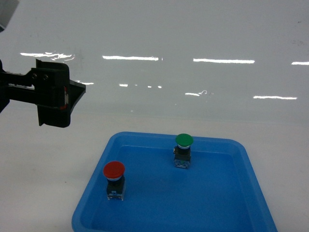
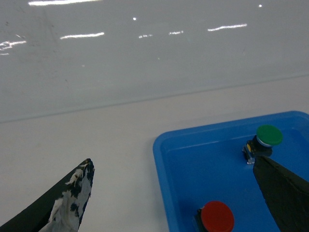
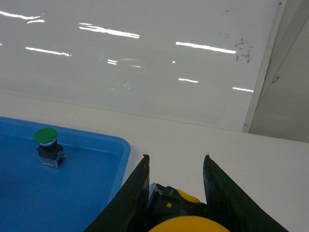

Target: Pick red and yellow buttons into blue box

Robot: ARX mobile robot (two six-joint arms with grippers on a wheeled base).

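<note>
The right claw [image 3: 175, 193], seen only in its own wrist view, is clenched on the yellow-capped push-button switch [image 3: 183, 221], whose round yellow cap fills the bottom edge between the two dark fingers [image 3: 130, 193]; part of its black body shows just above the cap, and the rest is cut off by the frame. This claw hangs over the white counter [image 3: 217, 145], just right of the shallow blue plastic tray [image 3: 123, 145]. The red-capped push-button switch [image 1: 114, 180] stands upright in the near left part of that tray, with a green-capped switch of the same kind [image 1: 183, 150] farther back and to the right, well apart from it. The left claw [image 1: 65, 96] hovers released, its jaws wide, high above the counter to the far left of the tray; from it the red switch lies down, nearer and to the right, and in the left wrist view it sits at the bottom edge between the spread fingertips [image 2: 72, 198], closer to the right one. The left arm is plainly the nearer one for that pick. The switch's long axis is vertical, so a descent from above onto the cap looks likely to suit. The deep blue box is in none of the views, so which way the yellow switch must travel cannot be told, nor does the right arm show in the head view.
</note>
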